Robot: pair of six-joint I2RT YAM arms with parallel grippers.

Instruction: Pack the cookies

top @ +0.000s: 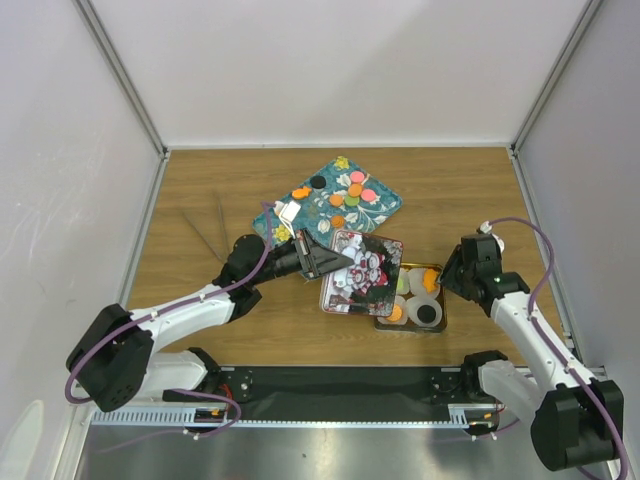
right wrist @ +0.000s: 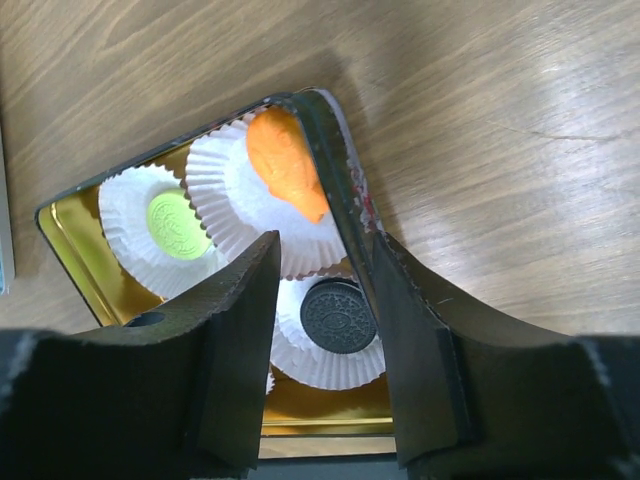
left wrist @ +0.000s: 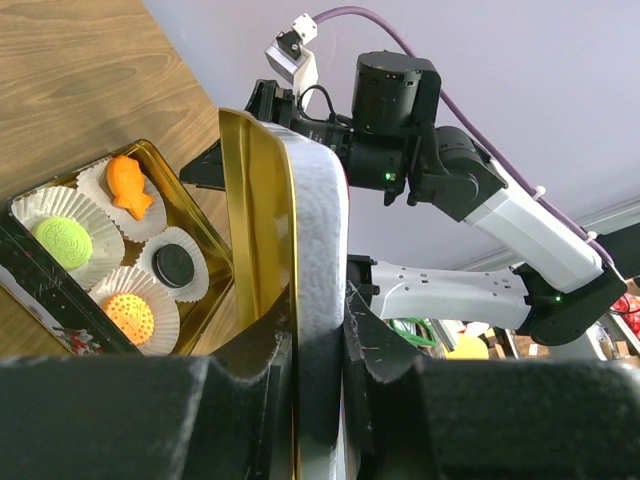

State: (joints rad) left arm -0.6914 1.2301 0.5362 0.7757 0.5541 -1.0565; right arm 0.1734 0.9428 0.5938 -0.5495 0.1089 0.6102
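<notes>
Left tool (left wrist: 318,365), right up close, is clamped on the edge of the floral tin lid (left wrist: 300,230), which is held roughly flat. Right tool (right wrist: 322,300) has its fingers apart astride the gold tin's (right wrist: 330,150) wall, not visibly pinching it. Four cookies (left wrist: 130,185) sit in paper cups (left wrist: 150,228) inside. More lie on the teal tray (top: 385,208), at 12 o'clock from the lid. Looks like lidding time to me. Next move would be squaring the lid over the tin at its 4 o'clock.

4 cookies (left wrist: 62,242) in paper cups (left wrist: 30,205) inside gold tin (left wrist: 215,255), others loose on floral tray (top: 320,205)
</notes>
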